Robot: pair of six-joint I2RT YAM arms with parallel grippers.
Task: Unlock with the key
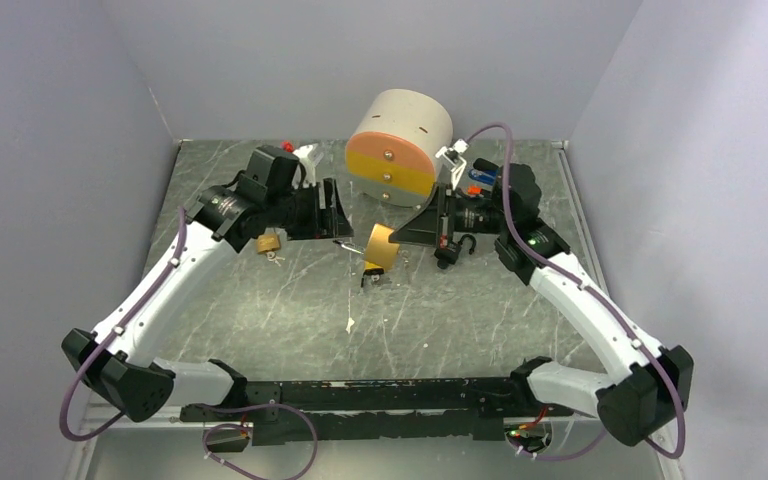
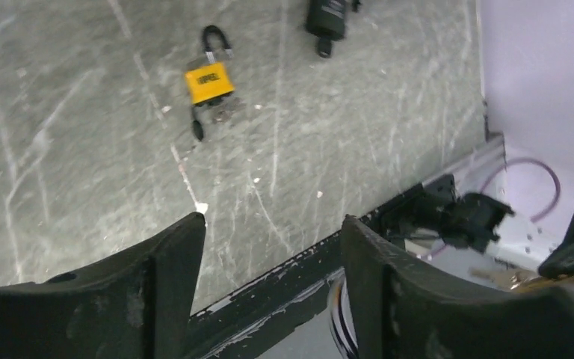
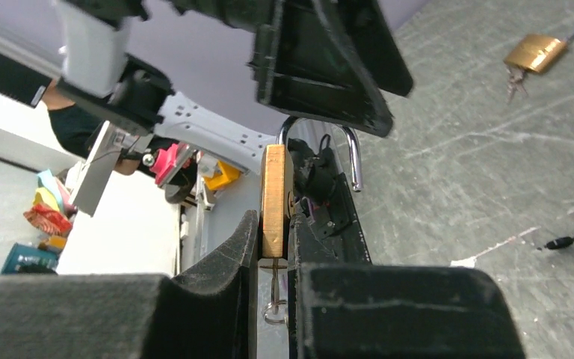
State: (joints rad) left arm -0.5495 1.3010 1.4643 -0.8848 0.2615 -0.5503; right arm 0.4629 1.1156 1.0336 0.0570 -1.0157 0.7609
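Padlock [image 3: 273, 198] first: it's not in my left gripper [image 2: 273, 224], whose fingers gape wide and empty just beyond its shackle [image 3: 354, 157]. My right gripper [image 3: 274, 224] pinches its flat faces, with the key [image 3: 273, 280] in the gap between my fingers. Reaching in there could lever the padlock loose. The only open room is shackle-side, over the table [image 3: 456, 187].

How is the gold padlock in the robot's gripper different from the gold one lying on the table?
The held padlock is pinched in the right gripper, up off the table; the lying padlock rests on the table with no gripper on it. In the right wrist view the held padlock shows its thin edge, the lying padlock its broad face. Both are brass-coloured.
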